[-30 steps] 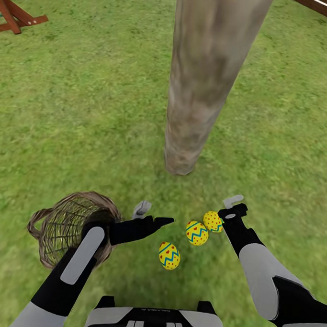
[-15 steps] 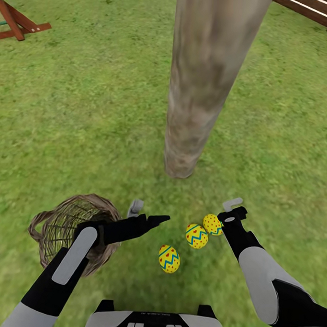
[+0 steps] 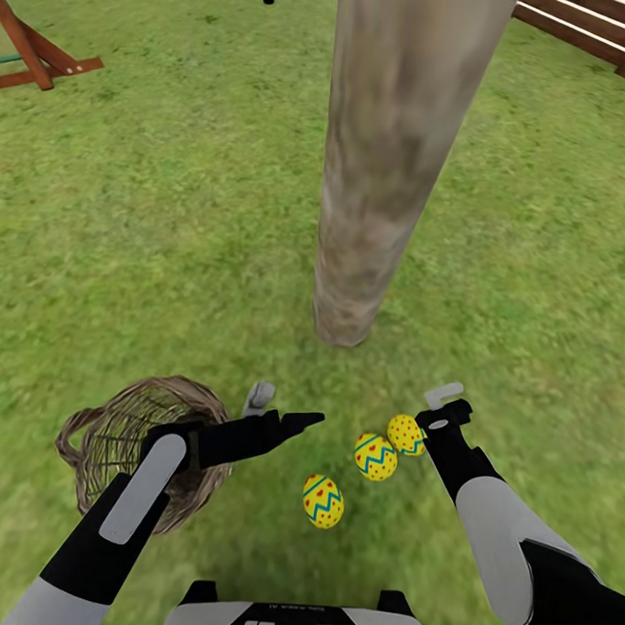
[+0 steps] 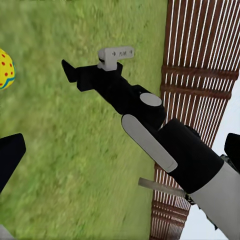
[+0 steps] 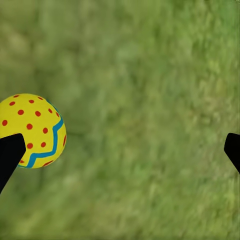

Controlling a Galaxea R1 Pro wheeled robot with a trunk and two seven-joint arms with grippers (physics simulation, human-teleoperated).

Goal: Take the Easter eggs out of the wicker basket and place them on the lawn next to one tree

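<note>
- The play set (image 3: 38, 51), of red-brown wood, stands far off on the lawn (image 3: 170, 232), well beyond both arms.
- The wicker basket (image 3: 136, 450) sits on the grass behind the left gripper's fingers, partly under that forearm; through the open weave no egg can be seen inside it.
- The left gripper (image 3: 284, 410) reaches out past the basket's rim. Its two dark fingers stand apart, with nothing between them, so the jaws are spread and empty.
- The heart egg (image 3: 323, 501), yellow with a blue zigzag and red hearts, lies on the grass below and just beyond the left fingertips, apart from them.
- The tree (image 3: 385, 160), a thick pale grey-brown trunk, meets the ground ahead of both grippers, between their lines of reach.
- The zigzag egg (image 3: 375, 456) lies between the two grippers, nearer the right one, touching or almost touching the dotted egg.
- The dotted egg (image 3: 405, 434) rests just beside the right fingers; in the right wrist view this egg (image 5: 32, 131) lies against one dark fingertip (image 5: 9, 155), not clasped.
- The right gripper (image 3: 443, 404) is spread wide over the grass, its two tips far apart, holding nothing.
- All three eggs lie on the lawn near the trunk's foot.
- The fence (image 3: 593, 25), brown and slatted, runs far beyond the right gripper.
</note>
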